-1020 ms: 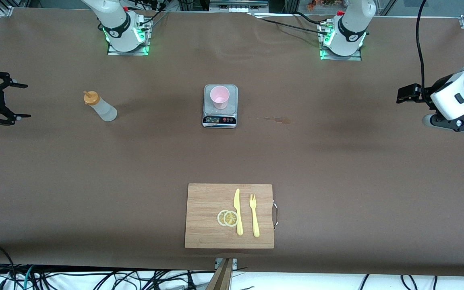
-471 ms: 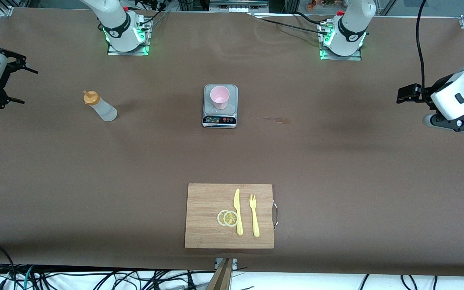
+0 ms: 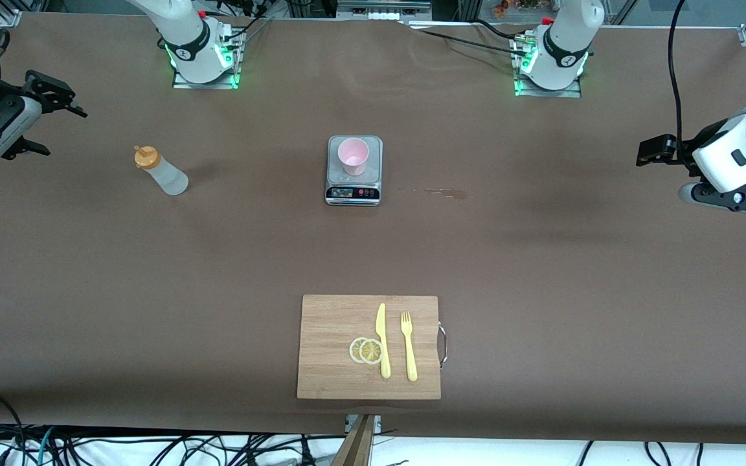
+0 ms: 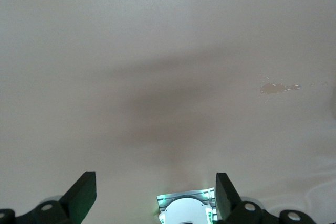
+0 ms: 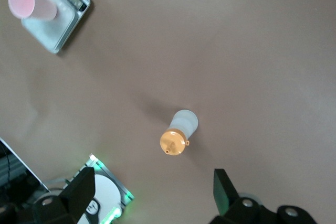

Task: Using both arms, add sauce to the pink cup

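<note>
Front view, no legible writing, pink cup (image 3: 353, 155) on scale (image 3: 354, 171), sauce (image 3: 160, 170) upright on tabletop (image 3: 217, 259), my right pincer (image 3: 49, 116) and left pincer (image 4: 155, 198) spread, empty.

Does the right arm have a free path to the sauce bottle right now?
Probably yes. The right end effector is open over the table's right-arm end, holding nothing. The sauce bottle stands upright with only bare table around it; the pink cup sits well apart on the scale.

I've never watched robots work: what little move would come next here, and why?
Probably the right gripper lowers toward the sauce bottle: it hangs open near it, nothing is held, and the pink cup waits on the scale. The left gripper waits.
</note>
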Robot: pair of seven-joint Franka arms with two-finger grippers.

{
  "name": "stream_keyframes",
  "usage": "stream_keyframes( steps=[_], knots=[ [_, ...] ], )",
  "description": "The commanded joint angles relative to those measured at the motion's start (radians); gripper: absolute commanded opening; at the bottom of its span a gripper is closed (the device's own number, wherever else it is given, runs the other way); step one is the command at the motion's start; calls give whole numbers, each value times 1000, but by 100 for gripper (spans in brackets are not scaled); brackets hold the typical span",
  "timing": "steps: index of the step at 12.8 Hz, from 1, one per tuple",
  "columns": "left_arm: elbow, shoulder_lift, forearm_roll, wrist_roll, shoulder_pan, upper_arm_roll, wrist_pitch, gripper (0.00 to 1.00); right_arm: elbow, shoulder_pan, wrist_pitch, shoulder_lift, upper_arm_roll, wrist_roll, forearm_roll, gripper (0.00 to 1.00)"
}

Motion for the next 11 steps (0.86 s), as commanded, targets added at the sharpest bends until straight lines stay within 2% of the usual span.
stream_keyframes(
  steps=[1,3,6,8,11],
  knots=[
    [31,14,-16,22,1,4,-2,100,-36,51,38,-44,3,171,-44,100],
    [31,14,-12,21,-1,4,-2,100,-36,61,70,-44,3,173,-58,100],
    [31,14,-13,21,-1,4,-2,100,-90,59,225,-45,-38,182,-43,100],
    [31,14,-15,22,-1,4,-2,100,-98,59,224,-56,-46,191,-28,100],
    [31,14,-15,22,1,4,-2,100,-96,59,213,-79,-30,440,-43,100]
  ],
)
